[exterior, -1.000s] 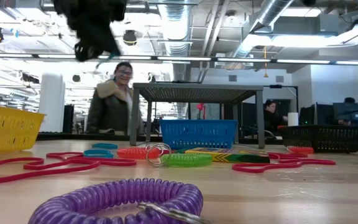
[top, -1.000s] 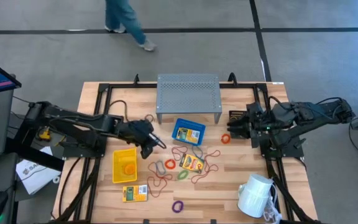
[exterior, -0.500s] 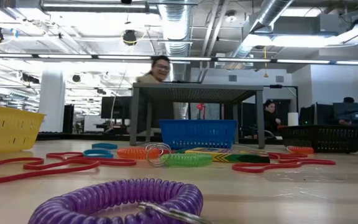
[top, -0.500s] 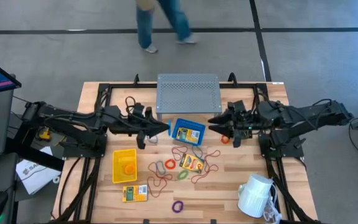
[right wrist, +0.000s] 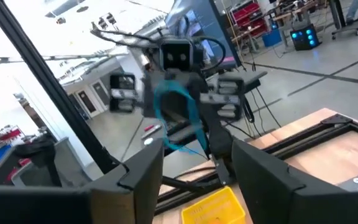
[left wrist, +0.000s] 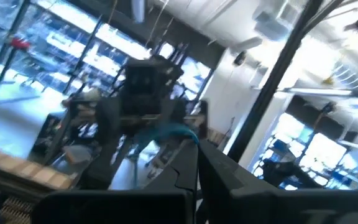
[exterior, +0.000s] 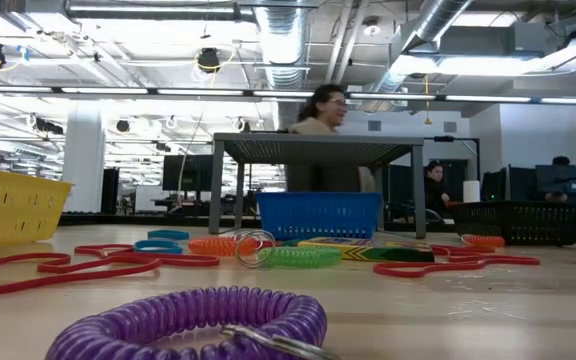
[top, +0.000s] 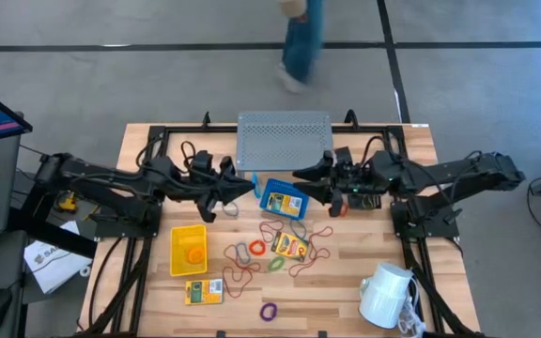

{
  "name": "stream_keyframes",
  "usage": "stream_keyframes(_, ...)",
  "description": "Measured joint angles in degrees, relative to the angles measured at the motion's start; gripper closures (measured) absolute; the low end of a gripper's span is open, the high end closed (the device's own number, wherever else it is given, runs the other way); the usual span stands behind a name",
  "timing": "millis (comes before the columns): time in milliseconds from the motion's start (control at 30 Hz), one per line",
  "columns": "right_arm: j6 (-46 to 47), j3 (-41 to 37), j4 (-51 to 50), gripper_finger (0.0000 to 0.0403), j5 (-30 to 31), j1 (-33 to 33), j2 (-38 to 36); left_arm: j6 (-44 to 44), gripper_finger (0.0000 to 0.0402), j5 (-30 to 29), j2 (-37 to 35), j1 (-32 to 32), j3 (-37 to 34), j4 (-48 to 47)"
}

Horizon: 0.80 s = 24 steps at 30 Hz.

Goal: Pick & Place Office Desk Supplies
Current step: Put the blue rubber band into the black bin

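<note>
Both grippers have swung inward since a second ago, and we now see them facing each other above the blue bin [top: 285, 199]. Our left gripper [top: 248, 187] is pinched together on a teal loop [right wrist: 178, 118]; our right gripper [top: 301, 180] has its fingers spread apart, empty. Below, the wooden table [top: 346, 272] holds scattered loops [top: 272, 246], packets [top: 291, 246], a yellow bin [top: 188, 250] and a black bin [exterior: 516, 222]. Behind the table, a person [top: 301, 42] walks across the grey floor.
</note>
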Motion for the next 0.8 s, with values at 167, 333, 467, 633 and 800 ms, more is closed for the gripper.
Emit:
stream_keyframes(167, -0.03, 2.76, 0.29, 0.0228, -0.41, -0.28, 2.83, -0.60, 0.0401, 2.13, 1.46, 0.00, -0.01, 3.99)
stream_keyframes(333, -0.42, 6.08, 0.25, 0.0228, -0.98, -0.29, 5.97, -1.87, 0.0401, 3.98, 3.91, 0.00, -0.10, 6.00)
stream_keyframes(467, -0.42, 8.71, 0.15, 0.0226, -1.75, -1.02, 8.78, -2.29, 0.0401, 4.91, 5.87, 0.00, -0.08, 8.11)
stream_keyframes(633, -0.39, 11.52, 0.37, 0.0228, -4.65, -1.80, 11.64, -3.04, 0.0401, 5.48, 6.72, 0.00, -0.08, 9.91)
stream_keyframes(800, -0.02, 13.40, -0.23, 0.0231, -7.64, -1.95, 14.07, -3.04, 0.0401, 5.55, 6.68, 0.33, -0.08, 10.26)
